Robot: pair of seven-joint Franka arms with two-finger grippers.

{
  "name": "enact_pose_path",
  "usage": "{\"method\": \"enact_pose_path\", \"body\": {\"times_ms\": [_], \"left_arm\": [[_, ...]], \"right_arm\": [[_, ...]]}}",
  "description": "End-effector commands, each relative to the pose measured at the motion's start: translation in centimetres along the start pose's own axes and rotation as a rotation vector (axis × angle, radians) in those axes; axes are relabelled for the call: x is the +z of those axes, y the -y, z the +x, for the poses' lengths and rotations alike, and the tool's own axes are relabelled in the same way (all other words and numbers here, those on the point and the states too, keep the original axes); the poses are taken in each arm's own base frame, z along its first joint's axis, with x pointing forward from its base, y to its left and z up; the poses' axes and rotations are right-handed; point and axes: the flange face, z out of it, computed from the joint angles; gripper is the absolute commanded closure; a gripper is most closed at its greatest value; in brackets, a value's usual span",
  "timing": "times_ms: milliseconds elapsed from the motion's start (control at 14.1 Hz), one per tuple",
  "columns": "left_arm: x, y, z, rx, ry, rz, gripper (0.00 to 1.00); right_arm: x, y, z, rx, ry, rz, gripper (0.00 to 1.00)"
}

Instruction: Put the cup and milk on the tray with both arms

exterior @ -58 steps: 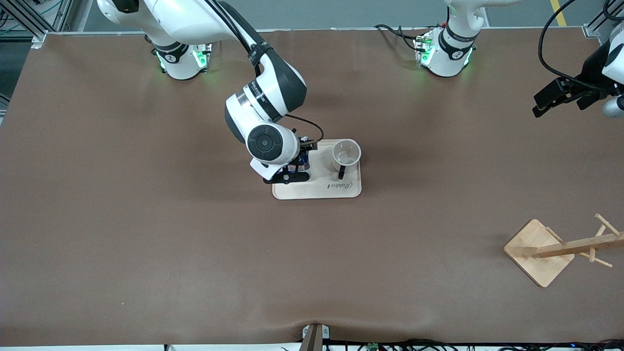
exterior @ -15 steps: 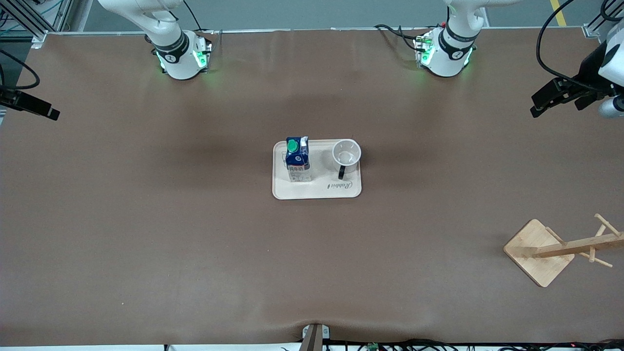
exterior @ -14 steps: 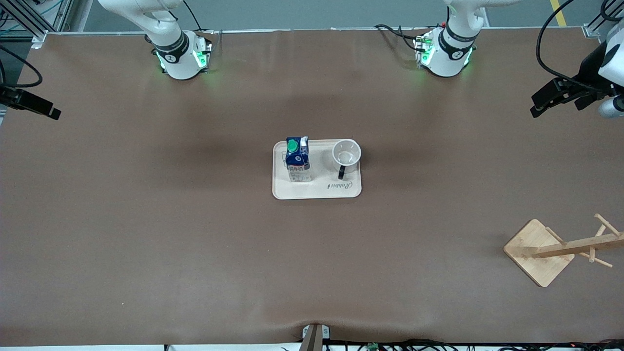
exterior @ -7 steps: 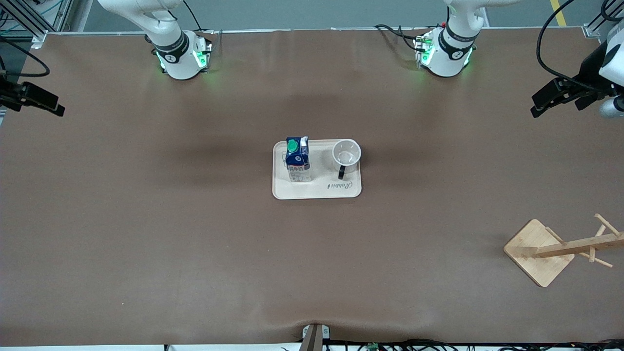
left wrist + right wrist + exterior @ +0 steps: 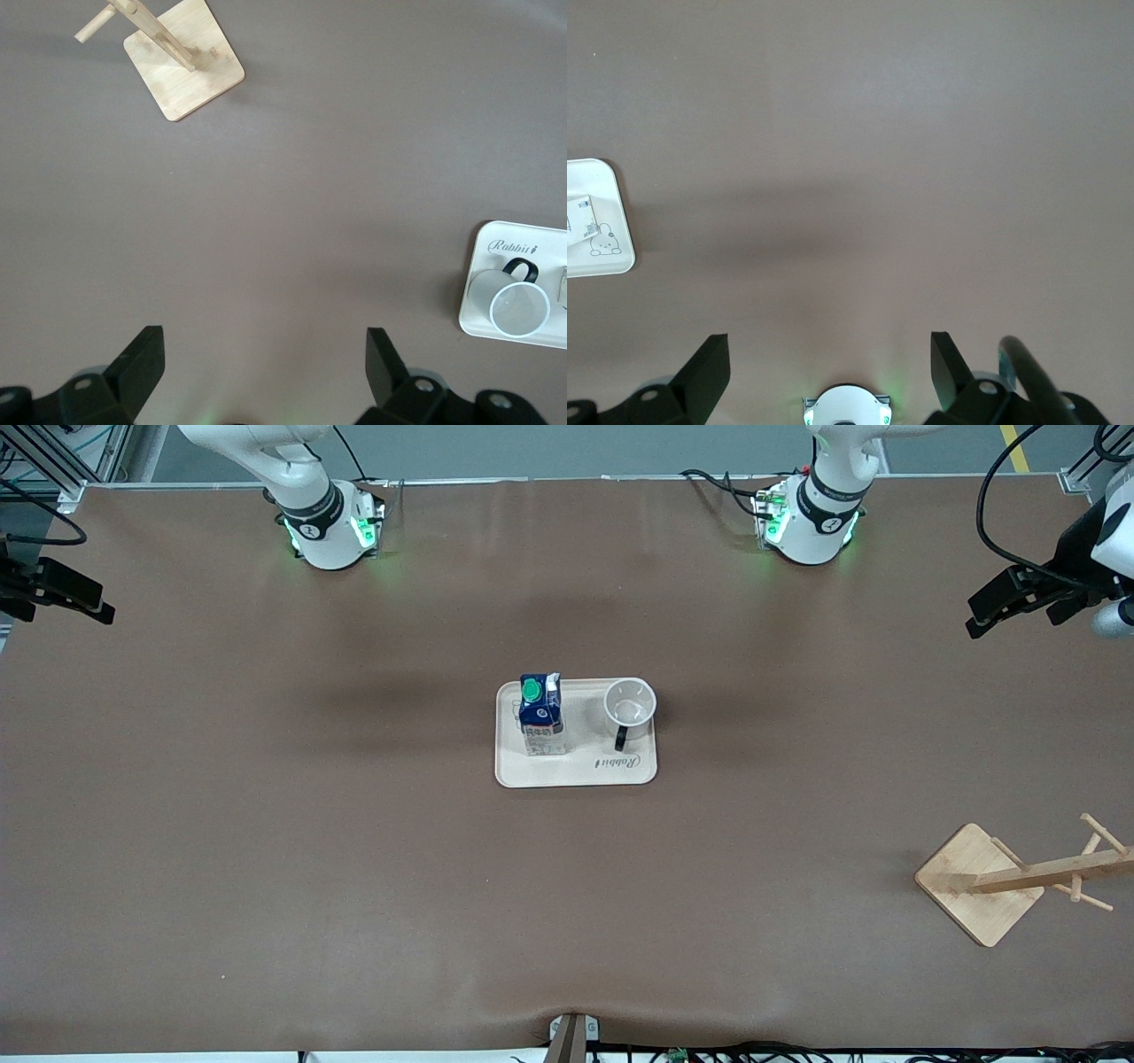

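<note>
The cream tray (image 5: 576,772) lies at the table's middle. The milk carton (image 5: 541,714) stands upright on it at the right arm's end. The white cup (image 5: 630,707) stands on it at the left arm's end, black handle toward the front camera. My left gripper (image 5: 997,611) is open and empty, up in the air at the left arm's end of the table. My right gripper (image 5: 80,600) is open and empty, high over the right arm's end. The left wrist view shows the cup (image 5: 519,310) on the tray (image 5: 475,301). The right wrist view shows a tray corner (image 5: 611,257).
A wooden rack with a square base (image 5: 980,882) stands upright near the front camera at the left arm's end; it also shows in the left wrist view (image 5: 182,58). The right arm's base (image 5: 847,405) shows between my right gripper's fingers.
My right gripper let go of the milk on the tray and drew far back to the right arm's end of the table. It drifted slightly in the last second. The left arm has barely moved.
</note>
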Motion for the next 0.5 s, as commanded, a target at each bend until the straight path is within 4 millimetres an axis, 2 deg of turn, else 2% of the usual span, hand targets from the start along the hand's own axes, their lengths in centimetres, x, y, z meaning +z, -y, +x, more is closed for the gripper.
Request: {"method": "enact_pose_path", "body": {"times_ms": [0, 427], "left_arm": [[-0.45, -0.01, 0.07, 0.01, -0.011, -0.005, 0.0], [-0.51, -0.55, 0.78, 0.015, -0.012, -0.019, 0.0]], "right_arm": [[0.23, -0.18, -1.42, -0.017, -0.017, -0.004, 0.0], [0.12, -0.7, -1.07, -0.007, -0.019, -0.006, 0.0]]}}
